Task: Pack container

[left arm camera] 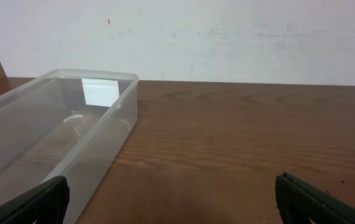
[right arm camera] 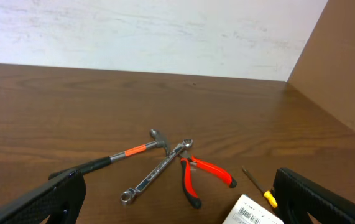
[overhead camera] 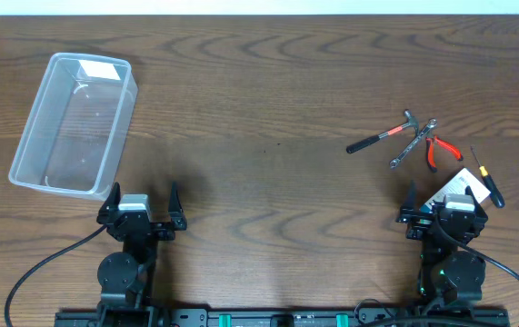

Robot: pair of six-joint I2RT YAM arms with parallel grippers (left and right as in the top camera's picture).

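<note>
The clear plastic container [overhead camera: 75, 125] lies empty at the table's left; the left wrist view shows the container [left arm camera: 59, 134] just ahead on the left. Open and holding nothing, my left gripper [overhead camera: 142, 202] sits just below its near right corner, left gripper [left arm camera: 174, 202]. At the right lie a hammer [overhead camera: 382, 136], a wrench [overhead camera: 414, 143], red-handled pliers [overhead camera: 439, 150], a yellow-and-black screwdriver [overhead camera: 488, 178] and a white labelled pack [overhead camera: 466, 184]. In front of them my right gripper [overhead camera: 445, 200] stands open; right gripper [right arm camera: 177, 202] frames the hammer [right arm camera: 118, 155], wrench [right arm camera: 155, 173] and pliers [right arm camera: 202, 177].
A white label [left arm camera: 99, 92] shows on the container's far wall. The wooden table [overhead camera: 268, 109] stretches between the container and the tools. A white wall [left arm camera: 227, 37] rises behind the table. Both arm bases stand at the near edge.
</note>
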